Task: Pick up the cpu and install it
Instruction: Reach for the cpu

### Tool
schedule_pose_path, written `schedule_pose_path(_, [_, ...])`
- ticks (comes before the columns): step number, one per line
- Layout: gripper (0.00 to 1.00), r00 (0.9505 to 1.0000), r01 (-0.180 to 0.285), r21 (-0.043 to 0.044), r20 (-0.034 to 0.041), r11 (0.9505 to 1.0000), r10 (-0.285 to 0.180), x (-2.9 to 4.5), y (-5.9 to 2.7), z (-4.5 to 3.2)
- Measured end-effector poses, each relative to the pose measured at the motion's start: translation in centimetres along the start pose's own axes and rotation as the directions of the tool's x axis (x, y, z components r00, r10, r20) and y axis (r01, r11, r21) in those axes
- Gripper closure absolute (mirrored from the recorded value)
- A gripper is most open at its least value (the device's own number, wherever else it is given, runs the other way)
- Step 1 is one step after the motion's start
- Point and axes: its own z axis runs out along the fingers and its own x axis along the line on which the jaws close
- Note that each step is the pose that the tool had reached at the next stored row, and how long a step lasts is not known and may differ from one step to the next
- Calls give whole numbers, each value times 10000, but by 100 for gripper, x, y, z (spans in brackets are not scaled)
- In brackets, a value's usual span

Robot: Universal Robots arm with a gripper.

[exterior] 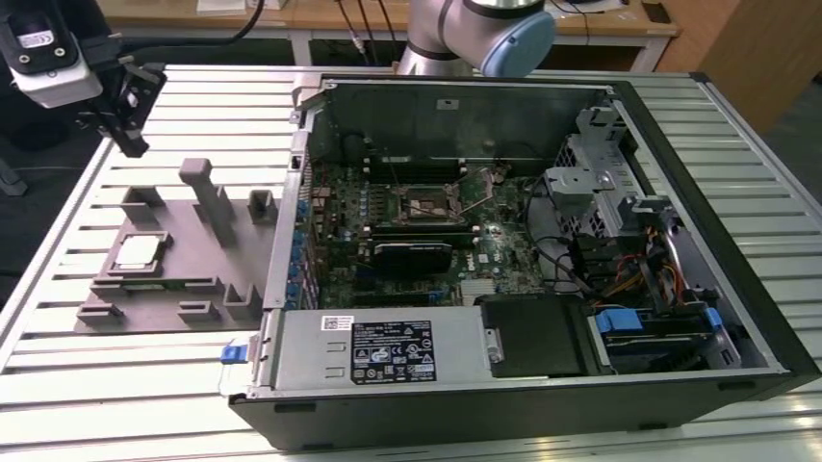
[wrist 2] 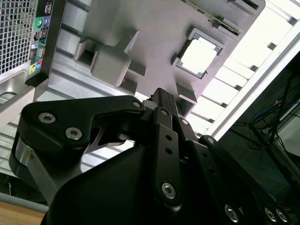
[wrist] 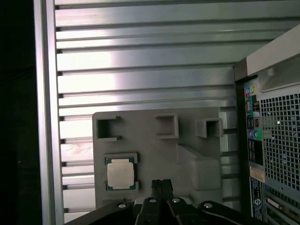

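Exterior view: I'm seeing the jaws hanging above the worktop (exterior: 103,385) at the exterior view's left, over the far end of the grey tray (exterior: 154,303) and touching nothing. The cpu (exterior: 139,252) is lying flat in its square pocket on the tray, silvery plate up, apart from the jaws. The open PC case (exterior: 514,385) is sitting just beside the tray on the exterior view's right. Its motherboard socket (exterior: 424,204) is showing in the middle of the board. The arm's base (exterior: 475,29) is standing behind the case.

Second wrist view: I'm looking past the fingertips (wrist 2: 161,101) at the tray (wrist 2: 154,23). The cpu (wrist 2: 199,55) is sitting in its pocket, off to 1 side of the tips. The case's rear panel (wrist 2: 23,42) is showing beside the tray.

First wrist view: the 2 fingertips (wrist: 157,187) are pressing together, so I'm reading the jaws as fully closed and gripping nothing. The cpu (wrist: 121,173) is lying in the tray (wrist: 150,154) near the tips, not between them. The case (wrist: 276,154) is flanking the tray on the slatted worktop (wrist: 140,61).
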Motion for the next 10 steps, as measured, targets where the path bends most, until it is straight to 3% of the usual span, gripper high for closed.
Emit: schedule_pose_path(10, [89, 10000, 0, 1, -10, 10000, 0, 41, -7, 108])
